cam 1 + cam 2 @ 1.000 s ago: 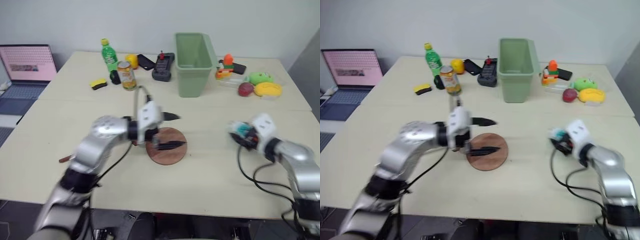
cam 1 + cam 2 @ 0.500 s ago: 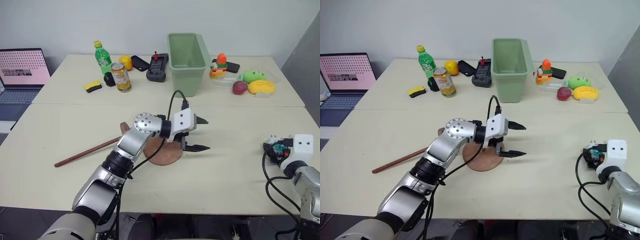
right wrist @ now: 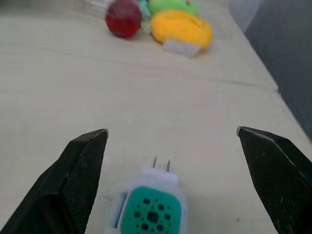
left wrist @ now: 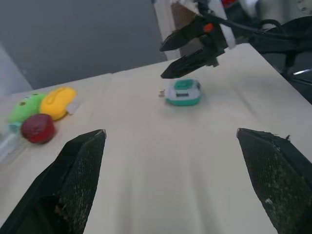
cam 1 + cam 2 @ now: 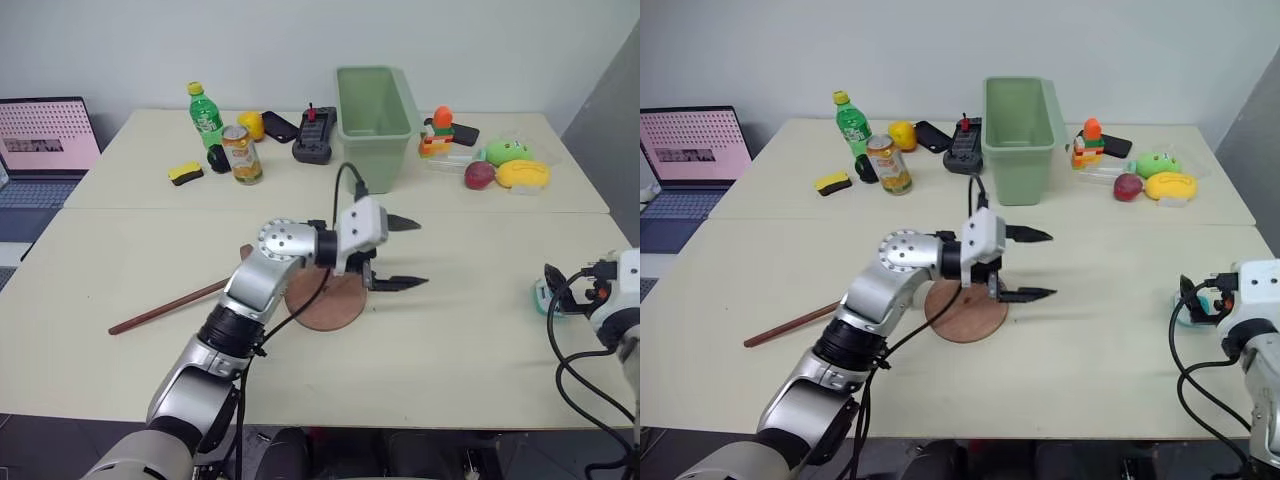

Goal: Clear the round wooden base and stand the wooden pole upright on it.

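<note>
Wooden pole (image 5: 175, 305): laid flat on the desk (image 5: 450, 350) toward its left edge, disc end hidden behind the left arm.
Round wooden base (image 5: 965, 310): seen mid-desk, partly covered by the left arm.
Left claw (image 5: 405, 255): held apart above the base's right rim, nothing gripped.
Plug adapter (image 3: 151, 209): set near the desk's right edge.
Right claw (image 4: 187, 48): held apart just above the adapter, nothing gripped.

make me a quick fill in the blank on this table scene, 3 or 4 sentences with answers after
1. The left hand hovers with its fingers ____ and nothing between them.
2. The wooden pole is ____ on the table, not upright.
3. The small plug adapter on the table below the right hand is white and ____.
4. The tall bin at the back of the table is ____.

Answers: open; lying flat; green; green
</note>
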Controlling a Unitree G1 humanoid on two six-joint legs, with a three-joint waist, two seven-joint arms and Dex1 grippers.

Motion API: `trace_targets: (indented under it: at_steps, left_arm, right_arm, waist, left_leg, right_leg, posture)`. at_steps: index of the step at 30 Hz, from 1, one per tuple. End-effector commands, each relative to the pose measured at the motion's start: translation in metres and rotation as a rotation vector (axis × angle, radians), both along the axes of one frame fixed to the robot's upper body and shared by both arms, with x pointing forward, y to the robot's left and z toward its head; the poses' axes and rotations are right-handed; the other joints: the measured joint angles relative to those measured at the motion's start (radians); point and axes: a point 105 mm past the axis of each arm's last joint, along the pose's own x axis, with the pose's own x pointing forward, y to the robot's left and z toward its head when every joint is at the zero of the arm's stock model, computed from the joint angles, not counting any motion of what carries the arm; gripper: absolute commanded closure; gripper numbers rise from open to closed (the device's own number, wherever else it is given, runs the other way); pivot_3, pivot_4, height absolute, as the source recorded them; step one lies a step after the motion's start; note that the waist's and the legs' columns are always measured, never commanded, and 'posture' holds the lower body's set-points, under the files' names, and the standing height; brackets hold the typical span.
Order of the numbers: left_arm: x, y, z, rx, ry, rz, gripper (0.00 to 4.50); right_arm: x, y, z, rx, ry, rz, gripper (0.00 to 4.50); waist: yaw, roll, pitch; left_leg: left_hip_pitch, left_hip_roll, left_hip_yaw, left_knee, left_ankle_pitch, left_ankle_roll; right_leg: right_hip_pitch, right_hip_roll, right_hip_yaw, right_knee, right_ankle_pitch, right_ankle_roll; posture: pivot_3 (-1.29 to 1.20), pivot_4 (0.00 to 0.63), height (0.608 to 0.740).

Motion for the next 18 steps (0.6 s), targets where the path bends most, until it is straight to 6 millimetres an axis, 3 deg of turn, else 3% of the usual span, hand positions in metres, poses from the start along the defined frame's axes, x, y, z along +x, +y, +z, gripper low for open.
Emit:
trace_targets:
  at_steps: [1,3,10,14,18]
  left_arm:
    - [0.003,0.054,0.043,-0.051,-0.056,0.143,0.0]
    - [0.002,0.101,0.048,0.012,-0.046,0.277,0.0]
    - [-0.013,0.223,0.037,0.344,-0.017,0.625,0.0]
    - [-0.032,0.257,0.007,0.529,0.113,0.63,0.0]
    - [-0.037,0.272,-0.009,0.634,0.141,0.63,0.0]
  right_arm:
    - [-0.004,0.055,0.031,-0.079,-0.066,0.339,0.05]
    - [-0.011,0.085,0.033,-0.07,-0.036,0.532,0.05]
    - [-0.032,0.154,0.034,-0.061,0.065,0.985,0.05]
    - [-0.041,0.182,0.036,-0.102,0.128,1.191,0.05]
    - [-0.045,0.2,0.041,-0.137,0.161,1.313,0.05]
  waist:
    - [-0.004,0.0,0.0]
    - [-0.017,0.001,0.001]
    - [-0.008,-0.001,0.003]
    - [0.008,-0.001,0.005]
    - [0.01,-0.002,0.007]
  left_leg:
    - [0.0,0.0,0.0,0.0,0.0,0.0]
    - [0.0,0.002,0.0,0.0,0.0,0.0]
    - [0.001,0.011,0.0,-0.002,0.0,0.0]
    - [0.001,0.009,-0.001,-0.001,0.0,0.0]
    - [0.0,0.009,-0.001,-0.001,0.0,0.0]
  right_leg:
    - [0.0,0.0,0.0,0.0,0.0,0.0]
    - [0.0,0.001,0.0,0.0,0.0,0.0]
    - [0.0,0.001,-0.002,-0.002,0.0,0.0]
    - [0.001,0.0,-0.003,-0.003,0.0,0.0]
    - [0.002,0.0,-0.003,-0.004,0.0,0.0]
  posture:
    - [0.0,0.15,0.74]
    - [0.0,0.15,0.74]
    - [0.0,0.15,0.74]
    - [0.0,0.15,0.74]
    - [0.0,0.15,0.74]
